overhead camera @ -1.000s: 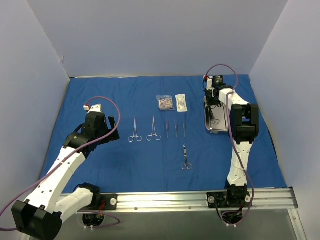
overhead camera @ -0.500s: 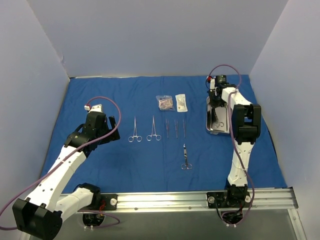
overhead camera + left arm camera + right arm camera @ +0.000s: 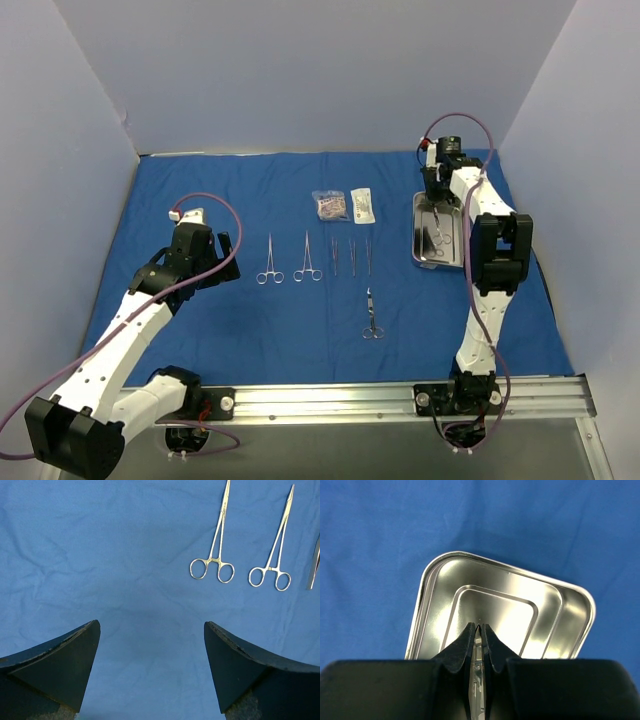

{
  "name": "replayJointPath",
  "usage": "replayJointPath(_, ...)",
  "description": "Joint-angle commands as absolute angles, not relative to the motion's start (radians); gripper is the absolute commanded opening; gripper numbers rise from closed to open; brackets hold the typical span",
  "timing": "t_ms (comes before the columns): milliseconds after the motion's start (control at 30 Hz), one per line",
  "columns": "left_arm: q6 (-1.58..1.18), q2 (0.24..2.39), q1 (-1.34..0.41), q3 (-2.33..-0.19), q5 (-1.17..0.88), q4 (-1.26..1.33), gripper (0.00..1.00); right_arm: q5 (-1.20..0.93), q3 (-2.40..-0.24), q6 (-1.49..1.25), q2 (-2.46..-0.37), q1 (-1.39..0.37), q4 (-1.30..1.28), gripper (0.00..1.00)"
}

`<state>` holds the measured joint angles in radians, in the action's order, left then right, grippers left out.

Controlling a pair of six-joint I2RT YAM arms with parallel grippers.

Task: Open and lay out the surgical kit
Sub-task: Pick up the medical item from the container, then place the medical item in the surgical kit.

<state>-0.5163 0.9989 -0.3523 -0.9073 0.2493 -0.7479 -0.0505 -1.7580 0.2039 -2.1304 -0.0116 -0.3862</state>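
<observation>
The surgical kit's royal-blue wrap [image 3: 250, 320] lies spread flat over the table. On it lie two ring-handled clamps [image 3: 269, 260] [image 3: 307, 258], three tweezers [image 3: 352, 256], small scissors [image 3: 372, 316], a clear packet and a white one [image 3: 330, 206] [image 3: 362, 204]. The steel tray [image 3: 419, 240] sits at the right. My right gripper [image 3: 438, 195] [image 3: 478, 626] hangs over the tray [image 3: 495, 605], shut on a thin steel instrument [image 3: 478, 642] that dangles above the tray floor. My left gripper [image 3: 226, 245] [image 3: 152, 627] is open above bare cloth, left of the clamps [image 3: 215, 560] [image 3: 273, 568].
Pale walls close in the table on the left, back and right. The metal rail [image 3: 400, 400] with both arm bases runs along the near edge. The wrap [image 3: 100, 555] shows light creases.
My right wrist has swung back and to the right over the tray, still shut on the steel instrument. The left arm has not moved.
</observation>
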Motion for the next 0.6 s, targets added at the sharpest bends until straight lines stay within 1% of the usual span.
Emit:
replayJointPath(0,-0.522,0.986,-0.347,-0.916,0.236,-0.716,0.94,-0.044,-1.776,0.178,-2.045,-0.005,-0.411,0.0)
replayJointPath(133,-0.519,0.986,-0.347,-0.919,0.238,-0.716,0.94,-0.057,-1.807,0.143,-2.014,-0.008,-0.445,0.0)
replayJointPath(300,-0.517,0.994,-0.347,-0.922,0.241,-0.713,0.94,-0.035,-1.802,0.052,-1.973,-0.063,-0.497,0.0)
replayJointPath(433,-0.511,1.003,-0.347,-0.931,0.245,-0.707,0.94,-0.015,-1.753,-0.064,-1.909,-0.144,-0.531,0.0)
replayJointPath(533,-0.509,1.011,-0.347,-0.936,0.248,-0.703,0.94,-0.003,-1.681,-0.155,-1.852,-0.205,-0.545,0.0)
replayJointPath(567,-0.509,1.014,-0.347,-0.936,0.247,-0.701,0.94,0.008,-1.634,-0.205,-1.836,-0.257,-0.542,0.0)
